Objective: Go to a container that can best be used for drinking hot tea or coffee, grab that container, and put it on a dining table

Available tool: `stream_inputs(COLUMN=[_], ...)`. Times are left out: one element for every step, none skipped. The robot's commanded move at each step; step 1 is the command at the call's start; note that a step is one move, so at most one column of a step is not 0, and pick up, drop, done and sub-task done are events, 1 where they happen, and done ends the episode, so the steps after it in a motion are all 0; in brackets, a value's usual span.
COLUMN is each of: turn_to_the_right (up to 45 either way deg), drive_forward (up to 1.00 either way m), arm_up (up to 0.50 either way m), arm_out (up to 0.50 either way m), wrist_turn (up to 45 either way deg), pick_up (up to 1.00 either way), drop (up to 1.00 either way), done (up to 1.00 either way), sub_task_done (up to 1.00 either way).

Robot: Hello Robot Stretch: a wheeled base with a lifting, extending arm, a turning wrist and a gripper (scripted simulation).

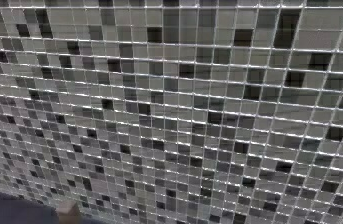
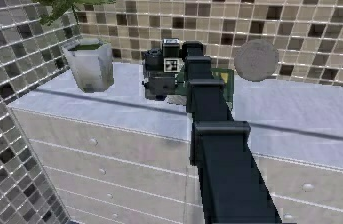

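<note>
Pot [image 2: 91, 68] holding a green plant [image 2: 61, 10] stands on dresser [image 2: 99, 150], near claw [image 2: 154, 78].

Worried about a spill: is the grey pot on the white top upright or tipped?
Upright: the grey pot stands on its base on the white top, rim upward.

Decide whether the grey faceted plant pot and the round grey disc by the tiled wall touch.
Apart. The arm side view shows the grey faceted plant pot well left of the round grey disc, dark arm between.
</note>
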Motion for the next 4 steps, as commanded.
stream_inputs(turn_to_the_right=[0.0,0.0,0.0,0.0], drive_forward=[0.00,0.00,0.00,0.00], arm_up=[0.00,-0.04,0.00,0.04], arm_out=[0.00,0.00,0.00,0.00], wrist_turn=[36.0,0.0,0.0,0.0], pick_up=[0.00,0.00,1.00,0.00], drop=[0.00,0.00,0.00,0.00], done=[0.00,0.00,0.00,0.00], sub_task_done=[0.00,0.00,0.00,0.00])
